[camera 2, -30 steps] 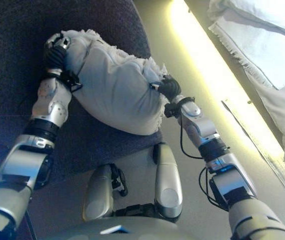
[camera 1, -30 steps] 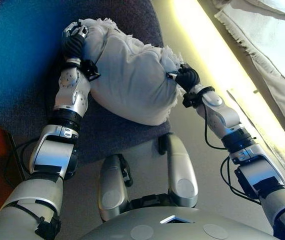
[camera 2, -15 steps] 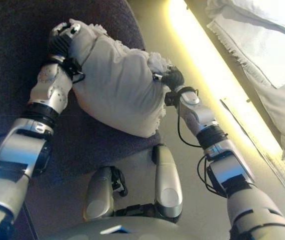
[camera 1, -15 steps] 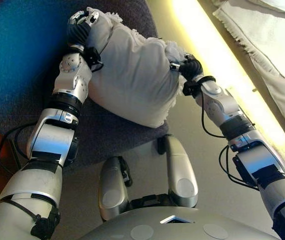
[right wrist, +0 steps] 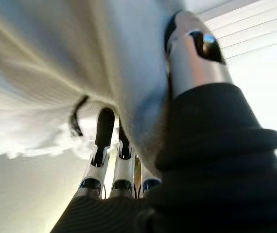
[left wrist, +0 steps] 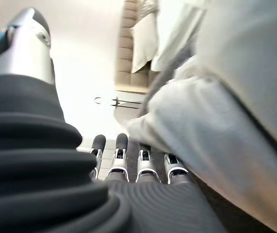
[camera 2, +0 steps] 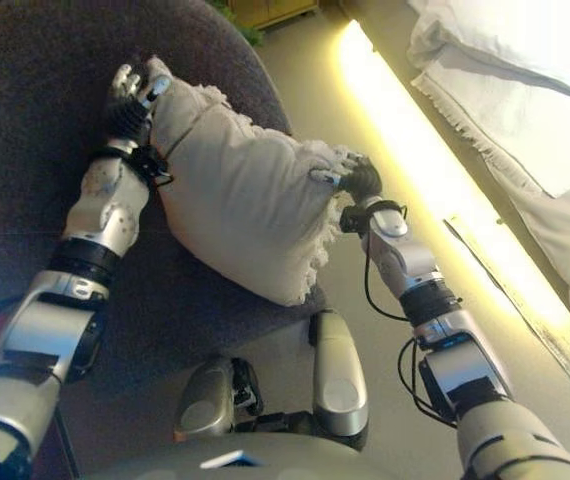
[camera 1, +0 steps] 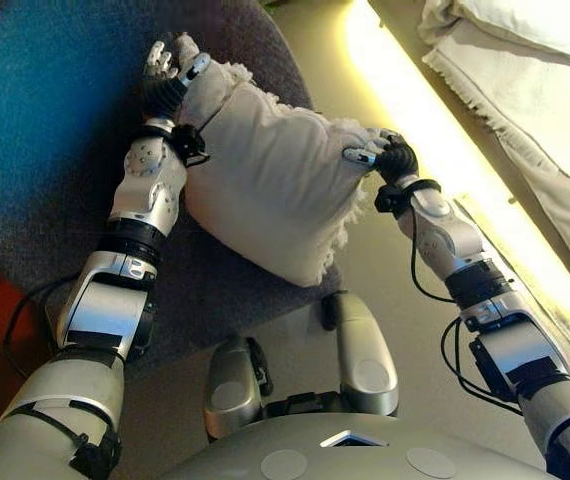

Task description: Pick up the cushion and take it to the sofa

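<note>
The dark grey upholstered armchair seat (camera 1: 215,290) lies nearest, at roughly 9 o'clock from the view centre, and the pale cream fringed fabric cushion (camera 1: 270,185) sits over it, lower corner apparently at or just above the seat, the rest tilted up. The cushion is being let go by both hands, after being held between them rather than gripped by one, probably because it is too broad and soft for a single hand. The left hand (camera 1: 170,75) is open at the cushion's edge at 10 o'clock; in its wrist view the fingers (left wrist: 146,162) run nearly straight beside the fabric, thumb apart, so it no longer grips. The right hand (camera 1: 390,155) is open at the opposite edge at 2 o'clock; its wrist view shows straight fingers (right wrist: 102,141) under the cloth and the thumb on the other face, an open hand, not a curl. Judgement: cushion being set on the seat and let go. Farther off, at 1 o'clock, a bright yellow-lit floor strip (camera 1: 435,130) runs along the pale cream bed with draped fringed throw (camera 1: 525,70), well apart from the cushion.
</note>
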Controlling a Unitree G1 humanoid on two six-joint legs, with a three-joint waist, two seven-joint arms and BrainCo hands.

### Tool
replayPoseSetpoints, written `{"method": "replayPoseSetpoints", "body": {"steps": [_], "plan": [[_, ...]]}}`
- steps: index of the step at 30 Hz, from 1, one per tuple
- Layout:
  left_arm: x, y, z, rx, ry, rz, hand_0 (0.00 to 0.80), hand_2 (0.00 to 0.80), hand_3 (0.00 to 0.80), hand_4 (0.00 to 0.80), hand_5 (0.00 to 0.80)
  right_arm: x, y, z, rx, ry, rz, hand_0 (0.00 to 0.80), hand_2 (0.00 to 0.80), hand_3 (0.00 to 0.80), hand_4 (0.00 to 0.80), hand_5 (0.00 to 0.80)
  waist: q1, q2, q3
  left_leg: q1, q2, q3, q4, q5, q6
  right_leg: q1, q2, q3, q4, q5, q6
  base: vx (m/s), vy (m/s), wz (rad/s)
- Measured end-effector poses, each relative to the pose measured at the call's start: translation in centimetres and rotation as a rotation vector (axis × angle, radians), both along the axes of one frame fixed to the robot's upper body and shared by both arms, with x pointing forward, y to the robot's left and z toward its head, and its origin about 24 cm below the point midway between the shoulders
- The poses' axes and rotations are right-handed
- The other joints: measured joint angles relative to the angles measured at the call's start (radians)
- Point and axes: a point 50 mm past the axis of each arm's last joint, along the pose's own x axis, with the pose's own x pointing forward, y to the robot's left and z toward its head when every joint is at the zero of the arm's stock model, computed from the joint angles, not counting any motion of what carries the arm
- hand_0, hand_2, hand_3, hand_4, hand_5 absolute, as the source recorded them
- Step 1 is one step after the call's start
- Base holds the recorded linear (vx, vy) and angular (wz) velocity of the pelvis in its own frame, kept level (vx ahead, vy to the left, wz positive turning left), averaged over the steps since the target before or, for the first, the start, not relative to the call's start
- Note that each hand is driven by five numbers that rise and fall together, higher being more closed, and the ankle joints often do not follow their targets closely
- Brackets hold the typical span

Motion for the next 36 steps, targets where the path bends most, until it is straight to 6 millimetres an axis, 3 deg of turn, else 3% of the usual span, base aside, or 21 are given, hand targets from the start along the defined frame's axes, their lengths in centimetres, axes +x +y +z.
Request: {"method": "replayPoseSetpoints", "body": {"steps": [5, 9, 15, 21, 26, 29, 33, 36], "plan": [[-1.1, -1.1, 2.9, -0.017, -0.154, -0.065, 0.000, 0.000, 0.000, 0.000, 0.000, 0.0, -1.8, 3.8, 0.061, -0.189, -0.089, 0.000, 0.000, 0.000, 0.000, 0.000, 0.006, 0.004, -0.041, 0.145, -0.012, 0.003, -0.207, 0.078, -0.020, 0.110, 0.013, -0.030, -0.096, 0.001, -0.003, 0.095, 0.032, 0.08], [-1.5, -0.8, 3.4, -0.023, -0.187, -0.064, 0.000, 0.000, 0.000, 0.000, 0.000, -0.3, -3.3, 5.7, 0.020, -0.283, -0.120, 0.000, 0.000, 0.000, 0.000, 0.000, 0.004, 0.031, -0.127, 0.247, -0.008, 0.004, -0.346, 0.131, -0.033, 0.184, 0.038, -0.052, -0.165, 0.002, -0.004, 0.028, 0.053, 0.02], [-1.9, 0.3, 4.1, 0.000, -0.209, -0.028, 0.000, 0.000, 0.000, 0.000, 0.000, -0.5, -5.2, 6.6, -0.044, -0.312, -0.130, 0.000, 0.000, 0.000, 0.000, 0.000, 0.020, 0.056, -0.177, 0.306, -0.006, 0.010, -0.411, 0.154, -0.036, 0.233, 0.053, -0.058, -0.209, 0.007, 0.002, -0.011, 0.053, 0.00], [-2.9, 3.8, 4.9, -0.009, -0.246, 0.107, 0.000, 0.000, 0.000, 0.000, 0.000, -1.5, -6.3, 6.3, -0.061, -0.324, -0.084, 0.000, 0.000, 0.000, 0.000, 0.000, 0.050, 0.060, -0.218, 0.310, -0.006, 0.016, -0.425, 0.164, -0.035, 0.234, 0.053, -0.059, -0.222, 0.004, 0.008, -0.041, 0.027, 0.00], [-6.0, 5.0, 2.1, -0.036, -0.250, 0.098, 0.000, 0.000, 0.000, 0.000, 0.000, -3.9, -7.7, 3.8, -0.040, -0.284, -0.076, 0.000, 0.000, 0.000, 0.000, 0.000, 0.070, 0.061, -0.237, 0.301, -0.006, 0.013, -0.422, 0.167, -0.031, 0.234, 0.052, -0.063, -0.232, 0.005, 0.008, -0.068, 0.028, 0.04], [-8.0, 3.7, -1.4, -0.107, -0.205, 0.029, 0.000, 0.000, 0.000, 0.000, 0.000, -5.8, -8.7, 0.6, -0.048, -0.200, -0.092, 0.000, 0.000, 0.000, 0.000, 0.000, 0.091, 0.057, -0.243, 0.295, -0.007, 0.002, -0.422, 0.169, -0.028, 0.236, 0.049, -0.070, -0.239, 0.008, 0.008, -0.100, 0.030, 0.07], [-11.6, 2.5, -5.6, -0.181, -0.148, -0.051, 0.000, 0.000, 0.000, 0.000, 0.000, -9.6, -8.3, -4.4, -0.066, -0.085, -0.068, 0.000, 0.000, 0.000, 0.000, 0.000, 0.111, 0.050, -0.248, 0.280, -0.006, -0.002, -0.422, 0.171, -0.024, 0.232, 0.046, -0.081, -0.247, 0.007, 0.007, -0.087, -0.010, 0.09], [-13.8, 2.8, -8.1, -0.194, -0.093, -0.060, 0.000, 0.000, 0.000, 0.000, 0.000, -12.1, -7.6, -7.5, 0.023, -0.005, -0.062, 0.000, 0.000, 0.000, 0.000, 0.000, 0.114, 0.046, -0.247, 0.278, -0.006, -0.002, -0.422, 0.174, -0.018, 0.232, 0.045, -0.084, -0.248, 0.006, 0.006, -0.092, -0.031, 0.05]]}}
